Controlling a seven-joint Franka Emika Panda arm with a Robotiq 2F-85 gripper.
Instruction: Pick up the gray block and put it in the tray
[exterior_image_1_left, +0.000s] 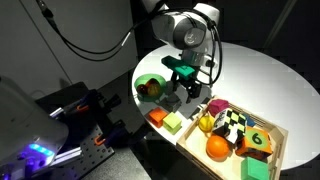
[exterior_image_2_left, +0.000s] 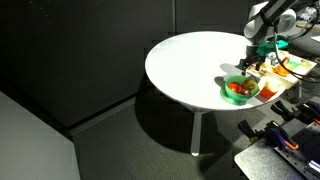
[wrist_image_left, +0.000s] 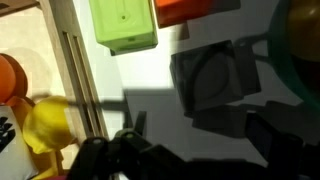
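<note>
Hovering just above the round white table (exterior_image_1_left: 255, 65), right of centre in an exterior view: the gripper (exterior_image_1_left: 180, 90), pointed straight down, presumably to meet a small cube squarely from above. Jaws spread wide, seen as two dark shapes along the bottom edge of the wrist view, with nothing held. Centre-right of that same view, just above the dark fingers (wrist_image_left: 268, 135): the gray block (wrist_image_left: 213, 83), flat on the table, apart from both jaws and not lifted (so probably the approach step, grasp not yet made). Upper middle of the wrist view: the lime-green cube (wrist_image_left: 123, 25) and beside it the orange cube (wrist_image_left: 190, 10), both near the gray one, close enough to explain a careful vertical descent rather than a sideways sweep. Down the left side: the light-wood wall of the tray (wrist_image_left: 72, 65), with an orange ball (wrist_image_left: 8, 78) and a yellow piece (wrist_image_left: 45, 125) inside, so fairly crowded, hence a need to pick a bare spot for the drop. Lower right in the closer exterior view, the same tray, just beside the cubes, so probably only a short carry. Left of the gripper there, a green bowl (exterior_image_1_left: 150, 87), near enough to risk a knock on the lift. In the wider exterior view, gray block too small to make out.
</note>
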